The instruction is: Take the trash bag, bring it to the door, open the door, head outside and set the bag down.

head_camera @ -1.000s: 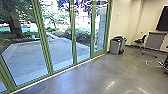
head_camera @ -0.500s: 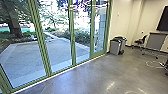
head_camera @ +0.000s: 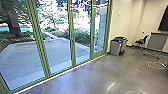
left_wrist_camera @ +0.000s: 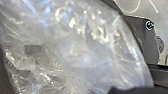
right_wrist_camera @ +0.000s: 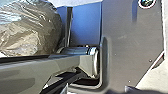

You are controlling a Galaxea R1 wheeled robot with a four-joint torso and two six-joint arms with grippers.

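Note:
A clear, crinkled plastic trash bag (left_wrist_camera: 85, 50) shows large and close in the left wrist view. In the right wrist view the rounded, filled bag (right_wrist_camera: 30, 30) shows beside the robot's own body and arm. The head view has a row of tall glass doors with green frames (head_camera: 72, 40) across its left and middle; the panels in view stand closed. Beyond the glass lies a paved yard (head_camera: 37, 55).
Grey bins (head_camera: 115, 47) stand against the wall at the right end of the glass. Farther right are an office chair (head_camera: 141, 41), a grey cabinet or desk (head_camera: 157, 41) and a white cable (head_camera: 155, 65) on the floor (head_camera: 100, 77).
The head view has shifted slightly as the camera moved; more floor cable and chair show a little farther right. The doors look the same.

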